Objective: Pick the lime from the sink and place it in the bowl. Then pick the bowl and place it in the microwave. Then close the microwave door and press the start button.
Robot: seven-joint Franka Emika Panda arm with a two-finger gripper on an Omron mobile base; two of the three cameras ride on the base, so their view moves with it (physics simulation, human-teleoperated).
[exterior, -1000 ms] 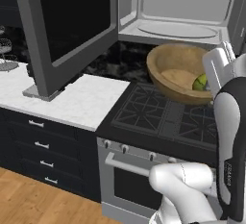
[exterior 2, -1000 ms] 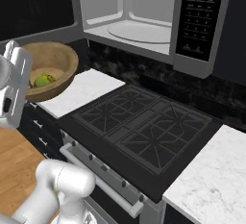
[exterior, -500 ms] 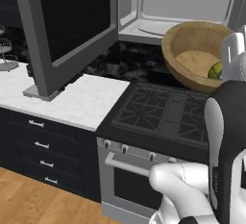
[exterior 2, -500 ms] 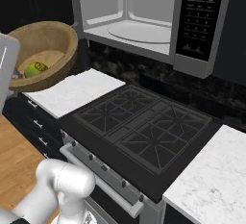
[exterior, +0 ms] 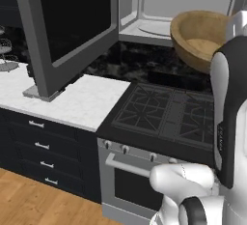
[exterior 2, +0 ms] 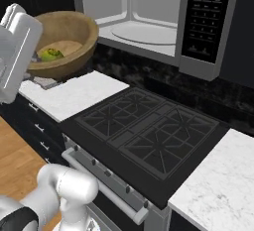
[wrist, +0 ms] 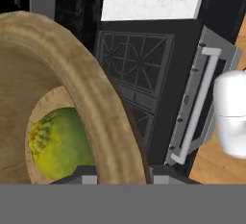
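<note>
The wooden bowl [exterior: 198, 36] hangs tilted in the air in front of the open microwave [exterior: 159, 7], just right of its turntable plate [exterior 2: 144, 30]. The lime [exterior 2: 51, 54] lies inside the bowl [exterior 2: 67, 39], low against its wall. My gripper [wrist: 120, 174] is shut on the bowl's rim [wrist: 98, 98], one finger inside near the lime [wrist: 60, 143] and one outside. The microwave door [exterior: 67, 26] stands swung wide open to the left. Its button panel [exterior 2: 203, 17] is on the right side. The sink is out of view.
A black gas stove [exterior 2: 149, 131] with an oven handle [exterior: 130, 167] sits right under the bowl and microwave. White marble counter [exterior: 72, 98] runs to the left above dark drawers, and another stretch of counter [exterior 2: 218, 190] lies right of the stove.
The bowl with the lime has risen and moved closer to the microwave opening, tilting more. The door and stove stay as they were.
</note>
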